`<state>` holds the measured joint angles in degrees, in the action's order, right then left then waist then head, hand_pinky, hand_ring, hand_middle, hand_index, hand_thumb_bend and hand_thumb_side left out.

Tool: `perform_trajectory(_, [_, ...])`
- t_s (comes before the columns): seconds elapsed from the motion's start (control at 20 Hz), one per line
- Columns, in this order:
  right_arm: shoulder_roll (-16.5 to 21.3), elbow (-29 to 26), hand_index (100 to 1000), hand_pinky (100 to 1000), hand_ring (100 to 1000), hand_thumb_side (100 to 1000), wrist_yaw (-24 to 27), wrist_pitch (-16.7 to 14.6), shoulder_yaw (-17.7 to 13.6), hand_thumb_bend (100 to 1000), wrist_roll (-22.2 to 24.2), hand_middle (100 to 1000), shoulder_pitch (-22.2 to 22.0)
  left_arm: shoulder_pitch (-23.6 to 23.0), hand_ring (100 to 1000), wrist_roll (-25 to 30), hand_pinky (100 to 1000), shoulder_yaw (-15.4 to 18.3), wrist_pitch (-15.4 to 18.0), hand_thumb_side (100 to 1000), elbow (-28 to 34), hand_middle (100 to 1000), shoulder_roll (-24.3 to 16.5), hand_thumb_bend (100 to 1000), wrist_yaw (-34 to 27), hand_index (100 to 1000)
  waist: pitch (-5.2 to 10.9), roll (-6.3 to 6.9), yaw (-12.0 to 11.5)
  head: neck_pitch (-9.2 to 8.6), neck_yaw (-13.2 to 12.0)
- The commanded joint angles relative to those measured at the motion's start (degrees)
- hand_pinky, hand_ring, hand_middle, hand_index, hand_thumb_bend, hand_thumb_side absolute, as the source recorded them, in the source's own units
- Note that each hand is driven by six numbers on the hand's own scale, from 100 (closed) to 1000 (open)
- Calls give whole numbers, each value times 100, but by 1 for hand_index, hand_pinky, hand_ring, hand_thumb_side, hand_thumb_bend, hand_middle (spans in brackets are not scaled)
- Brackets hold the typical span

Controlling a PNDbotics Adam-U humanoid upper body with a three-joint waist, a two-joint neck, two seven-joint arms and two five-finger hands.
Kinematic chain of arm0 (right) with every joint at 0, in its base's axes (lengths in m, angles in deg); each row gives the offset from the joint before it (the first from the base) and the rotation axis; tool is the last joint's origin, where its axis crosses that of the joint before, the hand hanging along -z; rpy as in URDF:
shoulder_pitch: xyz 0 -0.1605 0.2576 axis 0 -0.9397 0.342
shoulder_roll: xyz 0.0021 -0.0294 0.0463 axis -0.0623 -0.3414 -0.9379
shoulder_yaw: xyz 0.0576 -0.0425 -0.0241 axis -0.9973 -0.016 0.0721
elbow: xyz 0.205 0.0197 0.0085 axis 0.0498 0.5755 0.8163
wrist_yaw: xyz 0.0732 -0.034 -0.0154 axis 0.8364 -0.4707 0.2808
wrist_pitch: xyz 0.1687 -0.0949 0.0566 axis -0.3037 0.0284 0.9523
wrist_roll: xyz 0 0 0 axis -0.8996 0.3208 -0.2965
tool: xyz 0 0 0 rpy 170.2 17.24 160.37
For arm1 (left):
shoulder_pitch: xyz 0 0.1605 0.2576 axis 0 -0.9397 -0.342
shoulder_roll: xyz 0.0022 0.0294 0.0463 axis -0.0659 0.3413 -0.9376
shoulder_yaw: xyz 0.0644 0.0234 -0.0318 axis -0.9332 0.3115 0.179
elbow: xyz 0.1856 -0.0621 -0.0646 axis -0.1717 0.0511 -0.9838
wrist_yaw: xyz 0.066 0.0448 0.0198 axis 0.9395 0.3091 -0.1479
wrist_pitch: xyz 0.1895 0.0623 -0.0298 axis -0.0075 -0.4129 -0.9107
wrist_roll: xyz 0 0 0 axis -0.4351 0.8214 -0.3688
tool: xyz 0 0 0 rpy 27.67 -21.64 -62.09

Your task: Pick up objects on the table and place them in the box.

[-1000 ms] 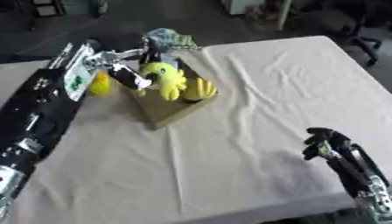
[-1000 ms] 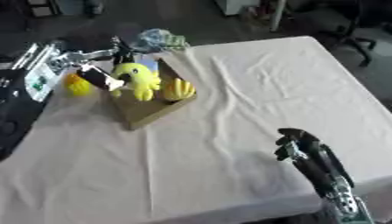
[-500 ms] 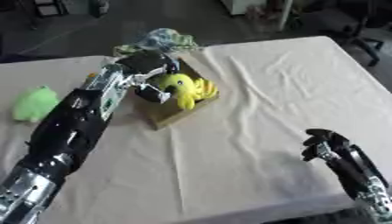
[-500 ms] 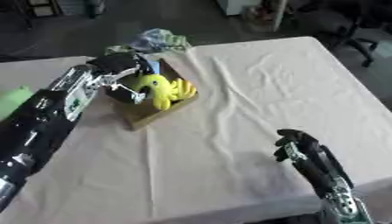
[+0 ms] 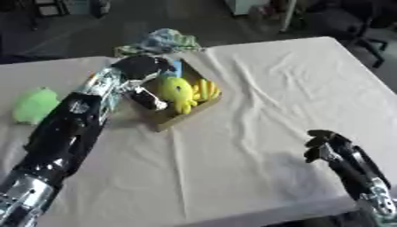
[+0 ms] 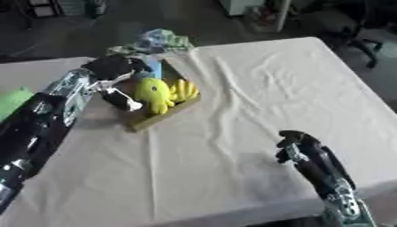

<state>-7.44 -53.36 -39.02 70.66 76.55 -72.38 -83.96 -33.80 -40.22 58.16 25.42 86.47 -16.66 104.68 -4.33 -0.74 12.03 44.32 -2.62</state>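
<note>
Your left hand [image 5: 139,68] sits over the open cardboard box [image 5: 167,120], fingers spread, though you cannot tell whether they hold anything. The yellow soft octopus toy [image 5: 178,92] lies inside (beside yellow banana-like pieces [image 5: 206,89]). A green plush toy [image 5: 35,104] waits outside on the white tablecloth [image 5: 256,97], reachable next. Your right hand [image 5: 325,144] idles bottom right, fingers bent, empty.

The table [image 5: 263,88] has a white cloth, and the box [image 5: 167,119] is brown cardboard with a yellow toy [image 5: 178,92] inside. At 9 o'clock lies a light green toy [image 5: 35,104]; at 12 o'clock, a blue-green patterned cloth [image 5: 164,40].
</note>
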Motion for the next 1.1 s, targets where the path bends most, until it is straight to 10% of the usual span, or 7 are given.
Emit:
perform_trajectory(0.05, [58,-64,754,512,531,561,8,-10,-61,100,-17,553,34,177,806,-141,847,130,147,683,433,857,-395,172,-80,935,38,-65,-29,-20,53])
perform_trajectory(0.1, [64,-63,754,512,531,556,6,-12,-70,100,-24,553,33,202,794,-190,839,167,175,515,580,840,-521,361,-170,925,40,-56,-50,-20,81])
perform_trajectory(0.6, [147,-77,754,512,531,551,-38,-19,-162,100,-114,553,34,-113,756,515,795,738,-152,244,431,806,-2053,360,-974,892,30,46,-261,-20,226])
perform_trajectory(0.7, [152,-75,754,512,531,551,-39,-19,-156,100,-114,553,40,-325,747,713,784,889,-346,416,125,800,-2291,284,-1075,884,20,40,-253,-20,205])
perform_trajectory(1.1, [156,-69,754,511,531,547,-37,-24,-148,100,-107,553,43,-670,749,1435,783,1029,-446,430,-358,801,-2453,296,-1224,876,18,19,-286,-20,204])
